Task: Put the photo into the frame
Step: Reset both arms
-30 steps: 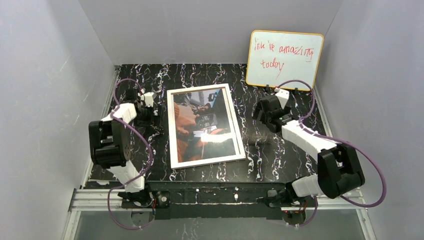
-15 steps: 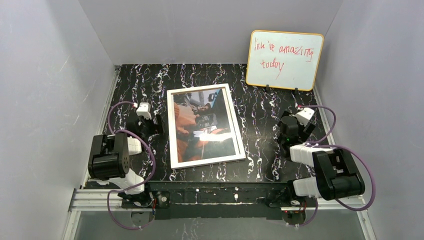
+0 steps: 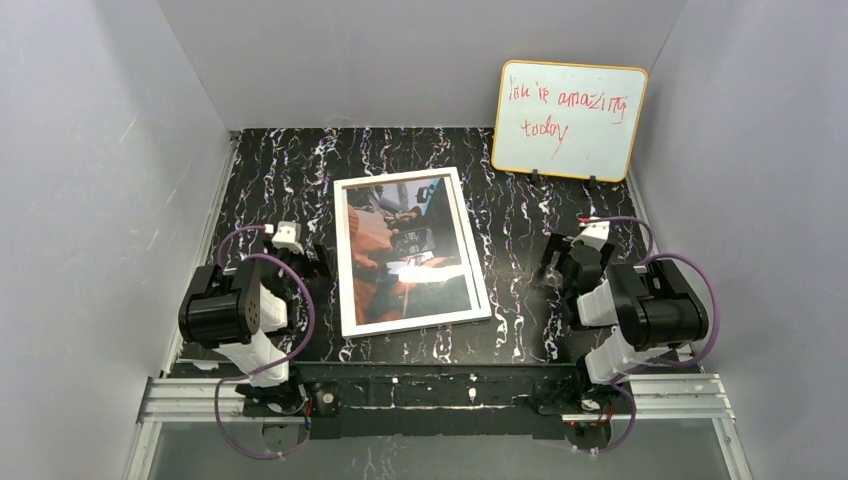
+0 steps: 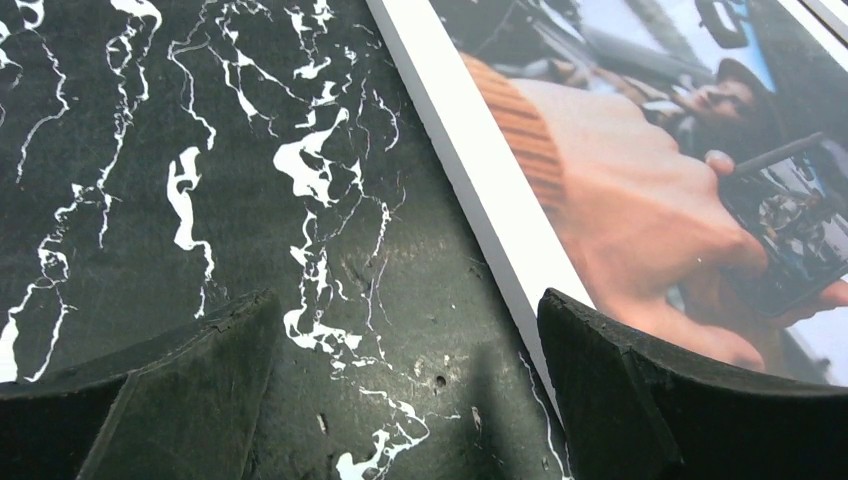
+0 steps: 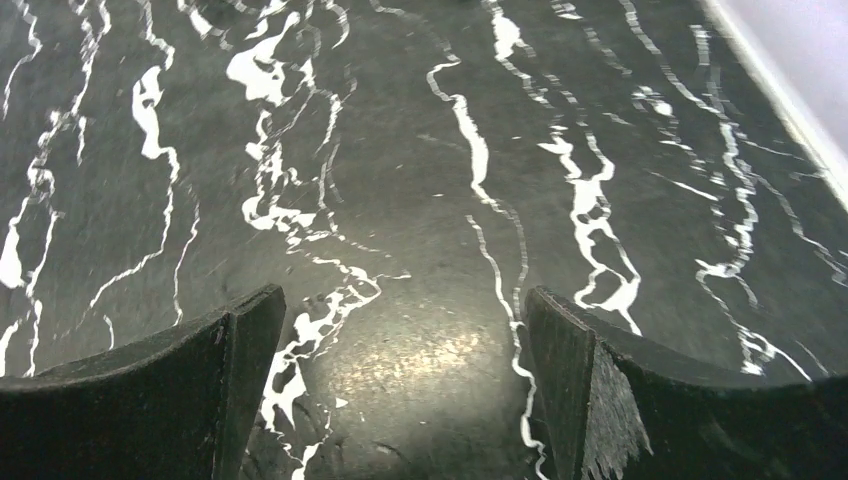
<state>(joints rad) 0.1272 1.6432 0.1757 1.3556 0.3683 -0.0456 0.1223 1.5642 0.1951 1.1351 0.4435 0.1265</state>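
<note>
The frame lies flat face up in the middle of the table, white rim showing. The photo sits inside it, dark with orange-red tones. My left gripper is open and empty, low over the table just left of the frame's left edge. In the left wrist view the frame's white rim and the photo run past the right finger of the gripper. My right gripper is open and empty, right of the frame and apart from it; the right wrist view shows only bare table between its fingers.
An orange-rimmed whiteboard with red writing leans on the back right wall. The black marbled table is walled in by grey panels on three sides. A pale wall edge shows at the right wrist view's upper right.
Both grippers have turned. The right gripper came away from beside the whiteboard to the near right; the left gripper stayed beside the frame's left side. The frame has not moved.
</note>
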